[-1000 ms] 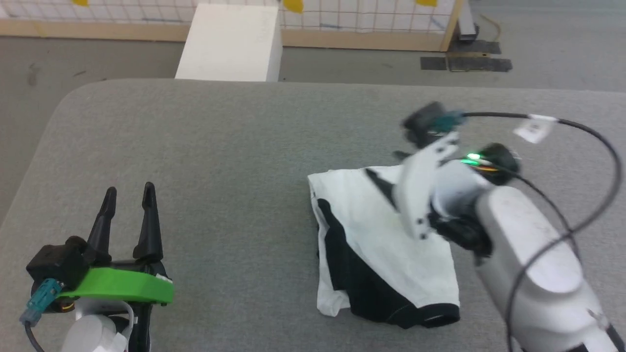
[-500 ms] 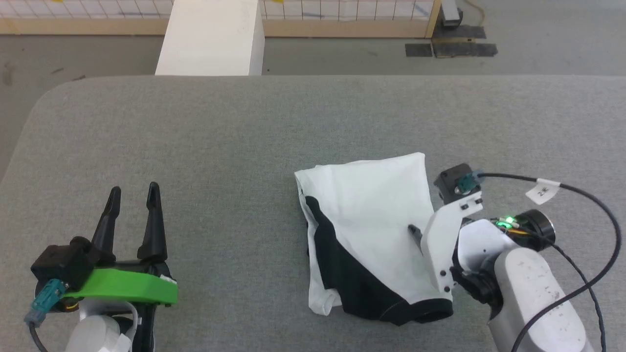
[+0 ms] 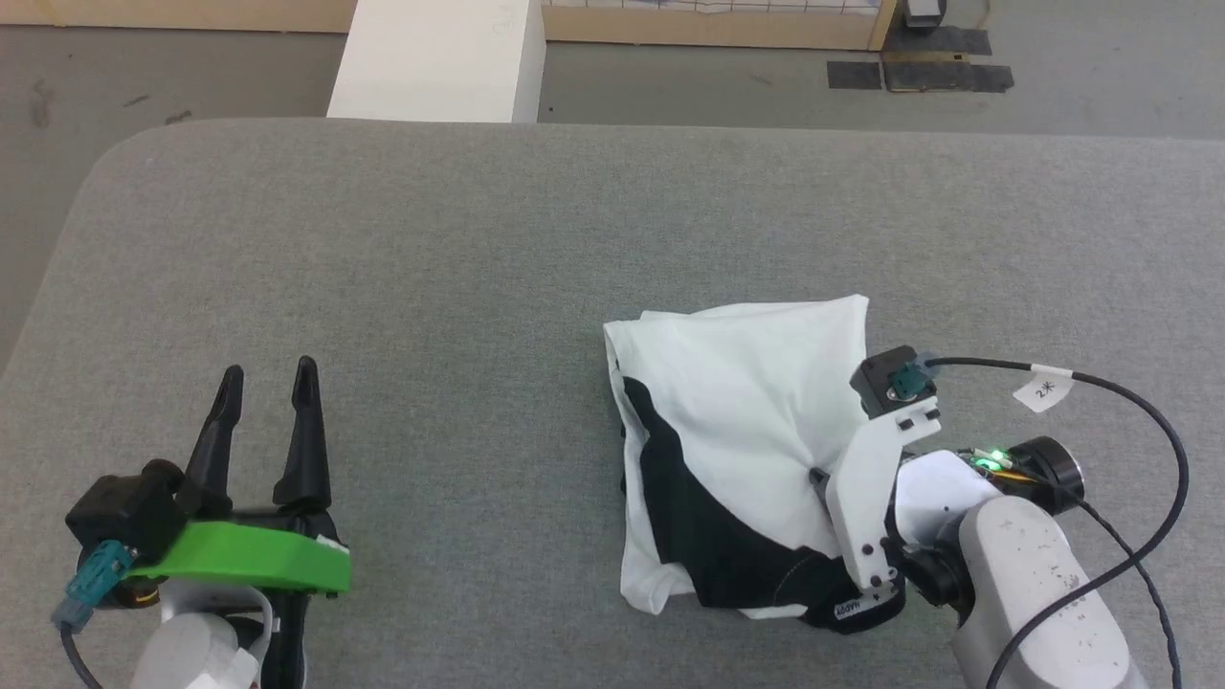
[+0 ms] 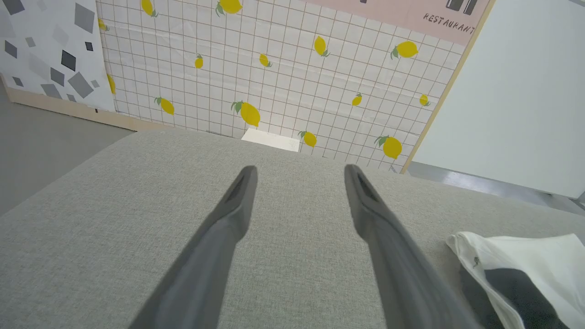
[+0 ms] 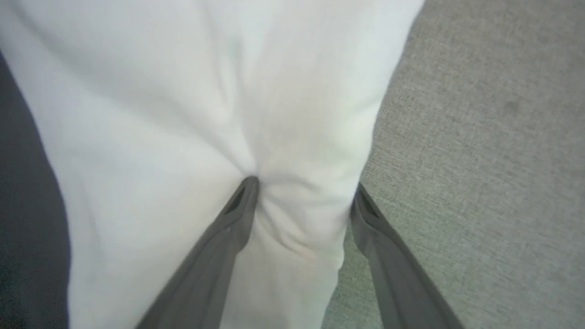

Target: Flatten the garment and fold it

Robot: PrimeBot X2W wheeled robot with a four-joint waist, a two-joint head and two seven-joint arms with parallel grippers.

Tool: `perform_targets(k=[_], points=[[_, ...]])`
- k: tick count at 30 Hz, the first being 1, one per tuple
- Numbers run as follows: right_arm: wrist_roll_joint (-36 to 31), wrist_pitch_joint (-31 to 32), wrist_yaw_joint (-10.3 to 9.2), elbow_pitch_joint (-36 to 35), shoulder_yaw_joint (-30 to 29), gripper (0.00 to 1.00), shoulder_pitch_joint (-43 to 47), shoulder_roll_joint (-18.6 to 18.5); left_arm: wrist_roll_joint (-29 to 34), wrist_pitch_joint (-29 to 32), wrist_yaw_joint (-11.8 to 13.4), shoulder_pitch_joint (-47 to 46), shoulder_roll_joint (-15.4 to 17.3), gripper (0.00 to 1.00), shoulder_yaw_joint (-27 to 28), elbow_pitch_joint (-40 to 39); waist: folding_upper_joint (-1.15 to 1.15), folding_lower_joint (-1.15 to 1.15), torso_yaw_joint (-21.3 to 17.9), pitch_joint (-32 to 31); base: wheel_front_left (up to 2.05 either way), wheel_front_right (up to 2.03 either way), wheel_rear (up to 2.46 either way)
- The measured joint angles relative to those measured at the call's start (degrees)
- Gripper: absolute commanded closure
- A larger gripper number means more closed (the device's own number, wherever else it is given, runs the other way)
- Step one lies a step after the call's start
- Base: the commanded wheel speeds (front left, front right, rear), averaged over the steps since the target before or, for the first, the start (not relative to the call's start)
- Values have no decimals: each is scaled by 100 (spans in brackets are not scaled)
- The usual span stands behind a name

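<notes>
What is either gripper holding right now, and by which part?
Nothing is held. The right gripper is open, straddling the white side edge of the garment, one fingertip dimpling the cloth. The left gripper is open, apart from it.

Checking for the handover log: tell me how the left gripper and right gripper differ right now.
The left gripper hangs over bare grey surface, apart from the garment; the right gripper presses into its white cloth. Nothing lies between the left fingers; a pucker of cloth sits between the right ones. Both stand open.
</notes>
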Motion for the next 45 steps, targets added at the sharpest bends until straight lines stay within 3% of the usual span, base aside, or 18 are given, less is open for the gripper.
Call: perform_targets(k=[1, 8, 11, 15, 22, 27, 33, 45], points=[[2, -5, 0, 21, -1, 100, -7, 3, -3, 0, -1, -3, 2, 0, -5, 7, 0, 0, 3, -5, 0, 0, 0], [34, -111, 3, 108, 112, 100, -64, 15, -9, 0, 0, -14, 18, 0, -100, 35, 0, 0, 6, -63, 0, 0, 0], [163, -125, 3, -3, 400, 100, -76, -186, -31, 1, -1, -21, 43, 0, -147, 25, 0, 0, -55, -71, 0, 0, 0], [450, 77, 4, -307, 869, 100, -118, -724, -43, 0, -1, -9, 141, 0, -45, -47, 0, 0, -276, -76, 0, 0, 0], [910, 456, 3, -722, 1062, 100, -237, -1813, -47, 0, -1, -6, 286, 0, 54, -250, 0, 0, -978, -13, 0, 0, 0], [989, 432, 3, -775, 772, 100, -459, -2212, -47, 0, -1, -59, 481, 0, 56, -410, 0, 0, -1589, 196, 0, 0, 0], [872, 221, 3, -528, 75, 100, -682, -2469, -47, 111, -1, -264, 765, 0, 112, -709, 0, 0, -2047, 673, 0, 0, 0], [137, -57, 3, -249, -1635, 100, -1126, -2610, -157, 449, 54, -293, 1298, 0, 582, -1404, 0, 2, -2218, 1896, 0, 0, 0]])
